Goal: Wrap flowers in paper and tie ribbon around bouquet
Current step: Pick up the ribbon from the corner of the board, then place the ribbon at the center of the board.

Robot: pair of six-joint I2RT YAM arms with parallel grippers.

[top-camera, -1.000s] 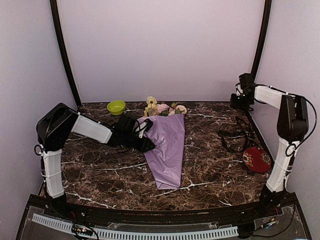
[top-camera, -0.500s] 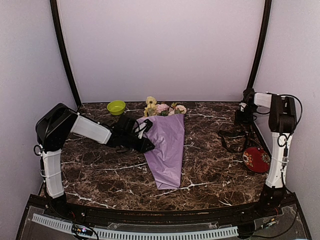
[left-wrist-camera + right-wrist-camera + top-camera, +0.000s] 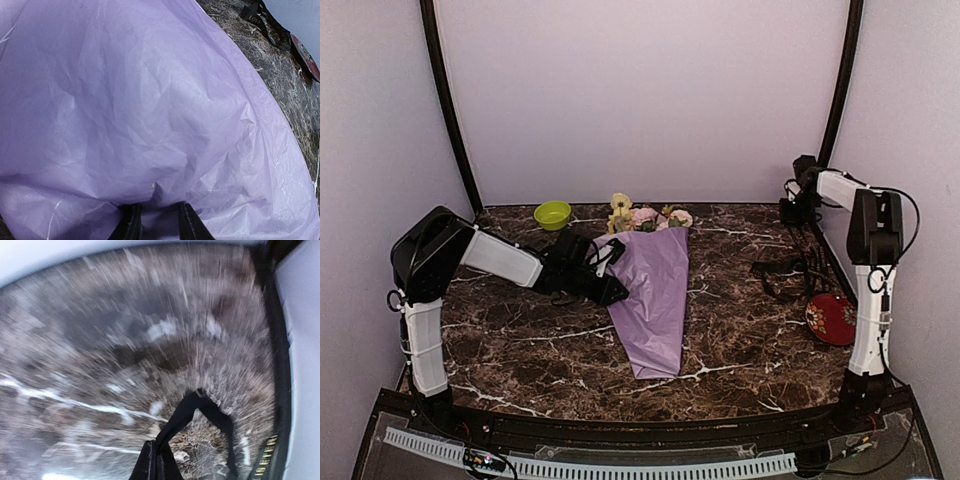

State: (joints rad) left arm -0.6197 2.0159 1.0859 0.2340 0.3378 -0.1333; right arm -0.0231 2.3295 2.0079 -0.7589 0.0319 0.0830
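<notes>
The bouquet lies mid-table as a cone of lilac paper (image 3: 652, 290), its point toward me. Pink and yellow flowers (image 3: 645, 216) stick out of the wide far end. My left gripper (image 3: 611, 280) sits at the cone's left edge. In the left wrist view my left gripper (image 3: 157, 222) is part open at a fold of the paper (image 3: 150, 110), and the fingertips (image 3: 131, 225) are half buried in it. My right gripper (image 3: 790, 207) hangs at the back right, its view blurred. There my right gripper (image 3: 156, 462) is shut on the black ribbon (image 3: 200, 407), which trails down to the table (image 3: 782, 272).
A green bowl (image 3: 552, 213) stands at the back left, close to the flowers. A red round disc (image 3: 833, 319) lies by the right arm's base, just beyond the ribbon's loops. A black frame post (image 3: 838, 100) runs up behind the right gripper.
The right arm dipped to the ribbon at the back right, closed on it and rose slightly, lifting one end. The left arm and the bouquet stayed still.
</notes>
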